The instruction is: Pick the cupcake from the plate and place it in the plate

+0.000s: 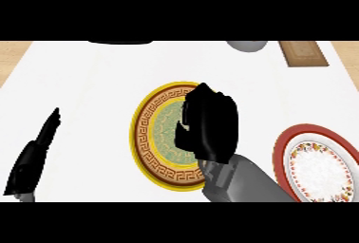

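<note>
Two plates: yellow-rimmed plate (151,137) at centre, red-rimmed plate (284,147) at 4 o'clock. Two hands: right hand (209,126), left hand (35,154).

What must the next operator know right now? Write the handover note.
Left hand: open, resting at the view's lower left.
Right hand: over the yellow-rimmed plate, covering its right part.
Cupcake: not visible, possibly hidden by the right hand.
Red-rimmed plate, at the right: no cupcake on it.
Done: cannot tell.
Left: find the cupcake and confirm it sits on the target plate.
</note>
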Robot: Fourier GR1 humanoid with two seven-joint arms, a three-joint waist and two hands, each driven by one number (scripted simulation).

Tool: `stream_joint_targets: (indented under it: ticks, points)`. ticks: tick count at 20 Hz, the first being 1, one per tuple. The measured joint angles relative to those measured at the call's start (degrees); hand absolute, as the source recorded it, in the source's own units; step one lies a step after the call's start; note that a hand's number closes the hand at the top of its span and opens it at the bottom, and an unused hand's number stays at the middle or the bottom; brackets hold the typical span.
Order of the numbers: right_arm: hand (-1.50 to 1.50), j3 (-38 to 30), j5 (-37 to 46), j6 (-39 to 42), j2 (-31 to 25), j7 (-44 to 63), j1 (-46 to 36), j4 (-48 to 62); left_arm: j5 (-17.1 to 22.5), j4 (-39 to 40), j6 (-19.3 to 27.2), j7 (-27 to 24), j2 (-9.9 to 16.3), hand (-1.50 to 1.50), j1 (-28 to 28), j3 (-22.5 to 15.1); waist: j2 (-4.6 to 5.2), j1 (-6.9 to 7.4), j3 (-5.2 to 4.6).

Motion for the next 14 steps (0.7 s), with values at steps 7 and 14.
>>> stream_joint_targets:
  ticks: [7,14]
  points:
    - [-1.50,-2.48,-8.04,-12.54,0.06,-1.76,-2.15,11.94,-0.19,-0.21,-0.33,0.26,-0.07,0.00,-0.55,0.05,0.18,0.40,0.05]
    - [-1.50,-1.54,-11.80,-24.84,0.03,-3.61,-4.89,21.77,-0.33,0.98,-0.74,0.35,0.06,0.00,-1.51,0.52,0.08,0.17,0.06]
